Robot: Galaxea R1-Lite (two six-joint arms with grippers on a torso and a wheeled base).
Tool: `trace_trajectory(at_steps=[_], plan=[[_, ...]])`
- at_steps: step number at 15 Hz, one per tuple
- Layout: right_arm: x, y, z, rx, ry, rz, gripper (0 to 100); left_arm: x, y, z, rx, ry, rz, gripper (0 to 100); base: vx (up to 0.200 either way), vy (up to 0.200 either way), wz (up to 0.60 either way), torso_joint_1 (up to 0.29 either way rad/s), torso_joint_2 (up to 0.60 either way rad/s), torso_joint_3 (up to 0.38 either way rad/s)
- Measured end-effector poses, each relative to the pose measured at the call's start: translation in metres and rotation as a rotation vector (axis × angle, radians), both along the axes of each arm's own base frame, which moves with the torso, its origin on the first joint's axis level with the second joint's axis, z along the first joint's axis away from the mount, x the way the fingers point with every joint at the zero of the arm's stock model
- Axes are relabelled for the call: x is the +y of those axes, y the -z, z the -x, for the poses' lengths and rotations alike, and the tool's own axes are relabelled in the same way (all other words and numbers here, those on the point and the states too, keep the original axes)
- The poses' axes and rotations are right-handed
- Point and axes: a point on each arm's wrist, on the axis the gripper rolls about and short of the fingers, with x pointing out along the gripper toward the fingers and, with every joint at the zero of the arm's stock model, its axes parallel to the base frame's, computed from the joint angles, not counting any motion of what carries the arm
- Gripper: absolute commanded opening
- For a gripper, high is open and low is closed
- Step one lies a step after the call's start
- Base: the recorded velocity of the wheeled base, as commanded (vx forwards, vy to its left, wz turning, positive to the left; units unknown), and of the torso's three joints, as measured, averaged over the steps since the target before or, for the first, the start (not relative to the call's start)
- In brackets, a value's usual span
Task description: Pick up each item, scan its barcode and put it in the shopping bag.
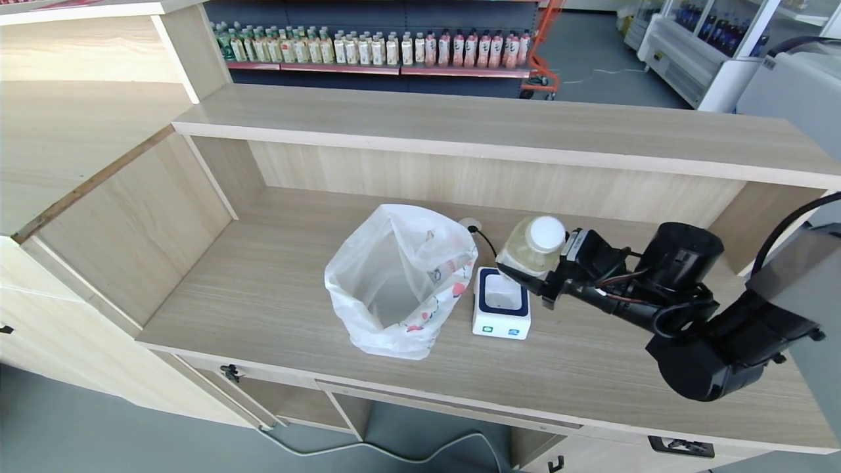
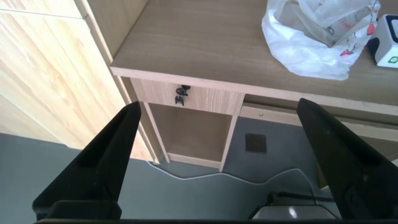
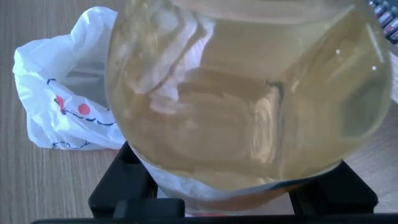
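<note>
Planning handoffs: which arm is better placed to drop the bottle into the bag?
Right. The right gripper holds the bottle above the scanner, beside the open bag; the left gripper is open, short of the counter.

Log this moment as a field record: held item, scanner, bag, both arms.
held item: bottle, white cap, yellowish liquid, in the right gripper, over the scanner
scanner: white box on the counter, right of the shopping bag
shopping bag: upright, mouth open, nothing seen inside
left arm: left gripper open, raised before the counter's front
right arm: right gripper shut on the bottle
</note>
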Motion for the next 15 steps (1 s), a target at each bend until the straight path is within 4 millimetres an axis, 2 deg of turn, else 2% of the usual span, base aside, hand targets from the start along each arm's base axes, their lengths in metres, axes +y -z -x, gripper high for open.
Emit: trace_trajectory(at_steps=[7, 15], plan=[[-0.002, 0.034, -0.016, 0.017, -0.001, 0.014, 0, 0.000, 0.000, 0.000, 0.000, 0.000, 0.000, 100, 0.000, 0.000, 0.00, 0.000, 0.00, 0.000], [0.008, 0.043, -0.042, -0.030, -0.015, 0.007, 0, 0.000, 0.000, 0.000, 0.000, 0.000, 0.000, 100, 0.000, 0.000, 0.00, 0.000, 0.00, 0.000]])
